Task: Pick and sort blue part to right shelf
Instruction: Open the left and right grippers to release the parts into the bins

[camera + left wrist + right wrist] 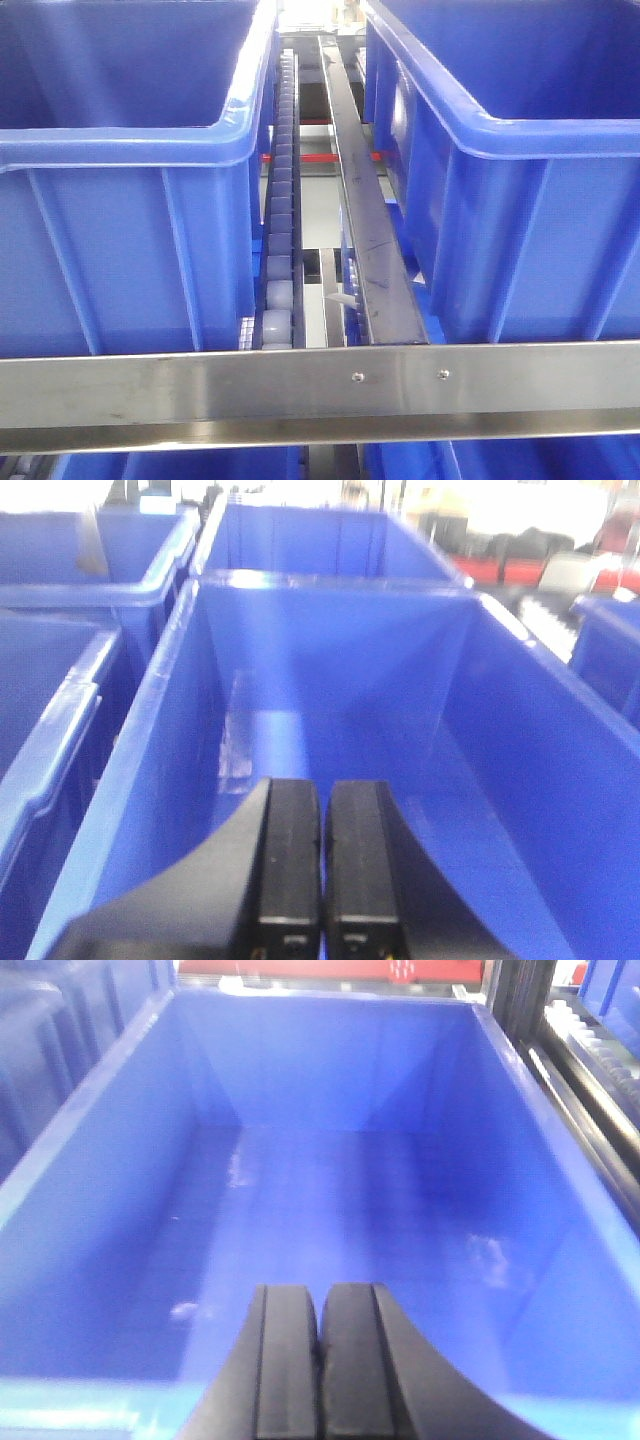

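Observation:
The blue part is out of view in every frame. The right shelf shows in the front view as a steel front rail [300, 385] with two screws, a white roller track [280, 260] and large blue bins. My left gripper [322, 805] is shut with nothing between its black fingers, and it hangs over an open blue bin [130, 810] whose floor is bare. My right gripper [320, 1305] is shut too, fingers pressed together, above another blue bin [80, 1200] with nothing in it. Neither gripper appears in the front view.
Two big blue bins [110, 200] [520, 190] flank the roller track and a dark steel divider bar [365, 220]. More blue bins [70, 590] stand left of and behind the left gripper's bin. A black frame post and roller rail [590, 1080] run along the right bin's right side.

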Robot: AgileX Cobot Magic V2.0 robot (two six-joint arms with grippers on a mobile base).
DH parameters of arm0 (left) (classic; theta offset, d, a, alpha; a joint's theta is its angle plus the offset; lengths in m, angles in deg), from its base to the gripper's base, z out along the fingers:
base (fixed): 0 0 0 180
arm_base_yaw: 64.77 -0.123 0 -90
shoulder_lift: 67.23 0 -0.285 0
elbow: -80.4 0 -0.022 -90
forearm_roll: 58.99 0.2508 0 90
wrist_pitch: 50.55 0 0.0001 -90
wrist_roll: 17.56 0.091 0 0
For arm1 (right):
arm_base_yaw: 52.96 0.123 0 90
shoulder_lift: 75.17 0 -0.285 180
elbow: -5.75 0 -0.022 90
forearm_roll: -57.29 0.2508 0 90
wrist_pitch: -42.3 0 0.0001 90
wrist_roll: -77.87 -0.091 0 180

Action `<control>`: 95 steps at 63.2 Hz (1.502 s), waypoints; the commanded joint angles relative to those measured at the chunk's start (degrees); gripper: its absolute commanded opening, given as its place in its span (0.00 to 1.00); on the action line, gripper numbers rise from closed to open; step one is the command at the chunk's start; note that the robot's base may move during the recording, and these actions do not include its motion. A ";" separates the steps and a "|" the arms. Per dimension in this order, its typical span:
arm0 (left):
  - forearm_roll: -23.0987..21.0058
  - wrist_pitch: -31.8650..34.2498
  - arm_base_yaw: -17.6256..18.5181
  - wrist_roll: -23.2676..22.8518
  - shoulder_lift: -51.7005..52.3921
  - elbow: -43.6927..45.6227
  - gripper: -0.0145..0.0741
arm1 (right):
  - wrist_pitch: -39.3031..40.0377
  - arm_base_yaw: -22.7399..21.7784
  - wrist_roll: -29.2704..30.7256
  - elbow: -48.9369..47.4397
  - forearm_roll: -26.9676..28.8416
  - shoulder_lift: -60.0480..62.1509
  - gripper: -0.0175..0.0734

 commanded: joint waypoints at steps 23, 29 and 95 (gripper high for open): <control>-0.75 5.08 -0.05 0.04 4.33 -0.07 0.30 | 10.28 -0.26 0.06 3.45 0.31 5.57 0.25; -0.75 5.08 -0.05 0.04 4.33 -0.07 0.30 | 10.28 -0.26 0.06 3.45 0.31 5.57 0.25; -0.75 5.08 -0.05 0.04 4.22 -0.07 0.30 | 10.69 -0.26 0.06 19.18 0.31 22.96 0.25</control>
